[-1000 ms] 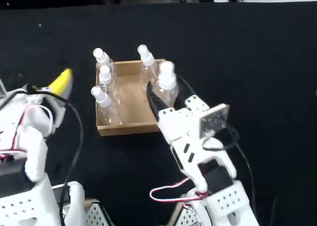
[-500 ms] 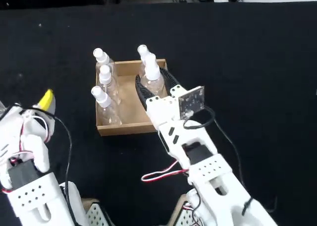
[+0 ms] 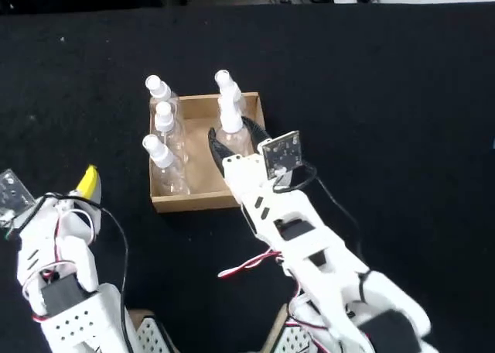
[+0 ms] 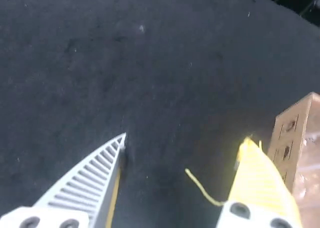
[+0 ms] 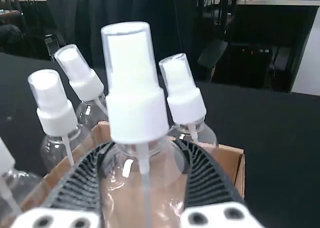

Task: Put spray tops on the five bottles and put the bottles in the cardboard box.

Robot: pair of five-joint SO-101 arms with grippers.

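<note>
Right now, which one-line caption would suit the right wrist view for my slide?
Right hand closed on a spray-topped bottle at the cardboard box, other capped bottles standing beside it.

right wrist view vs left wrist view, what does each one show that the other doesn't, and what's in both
Right wrist view, not the left: the right claw closed around a clear bottle, and the white spray tops of the bottles standing around it. Left wrist view, not the right: the left claw, open, one finger grey and one yellow, above bare cloth. Both: the cardboard box and the black table.
</note>
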